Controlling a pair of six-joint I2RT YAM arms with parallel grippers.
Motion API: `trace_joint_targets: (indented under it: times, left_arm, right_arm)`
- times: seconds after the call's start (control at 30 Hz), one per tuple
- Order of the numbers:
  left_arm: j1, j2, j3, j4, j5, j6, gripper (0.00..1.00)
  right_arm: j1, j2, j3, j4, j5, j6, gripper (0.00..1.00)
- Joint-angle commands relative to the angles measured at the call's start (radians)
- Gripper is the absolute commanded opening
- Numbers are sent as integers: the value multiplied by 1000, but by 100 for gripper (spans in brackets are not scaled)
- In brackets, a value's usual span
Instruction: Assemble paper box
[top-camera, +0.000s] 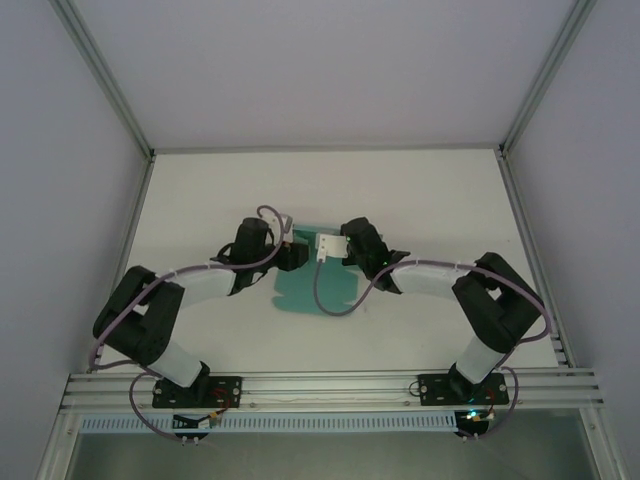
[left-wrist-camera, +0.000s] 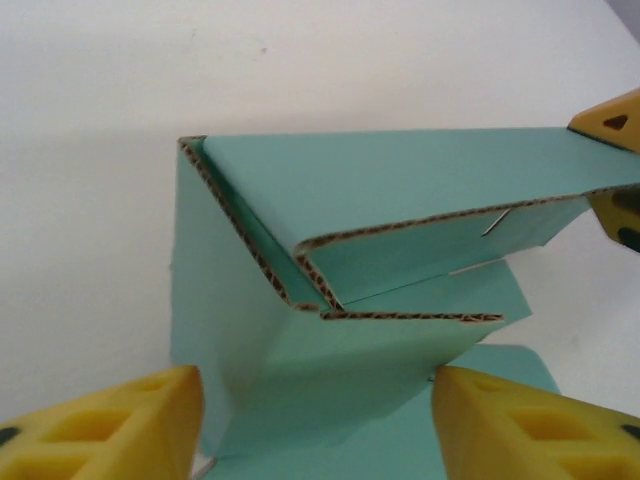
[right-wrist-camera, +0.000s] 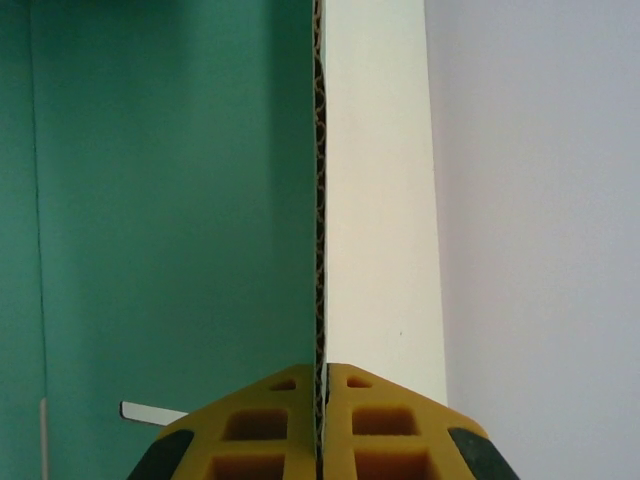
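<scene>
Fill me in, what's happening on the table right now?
Both arms are working on the teal paper box in the middle of the table. The right gripper is shut on the edge of one raised panel. The left gripper is open, with its fingers on either side of a folded corner; I can't tell whether they touch the card. The box is partly folded, with its flaps up and not yet closed.

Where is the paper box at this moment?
Top view: the paper box lies near the middle of the table. The right gripper pinches one panel's edge; the left gripper, fingers open, flanks its folded corner.
</scene>
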Motion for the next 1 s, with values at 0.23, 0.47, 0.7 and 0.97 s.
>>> trace_joint_targets:
  times: [0.23, 0.47, 0.7, 0.97]
  left_arm:
    - [1, -278, -81, -206, -355, -69, 100]
    - [33, -365, -69, -394, -564, -205, 100]
    - [143, -526, -33, -607, -637, -310, 100]
    - [194, -242, 65, -523, -360, -198, 100]
  right_arm:
    - [38, 71, -112, 63, 39, -87, 0]
    - [49, 84, -133, 107, 63, -123, 0]
    - [67, 127, -166, 244, 103, -228, 0]
    - [88, 131, -164, 317, 121, -285, 0]
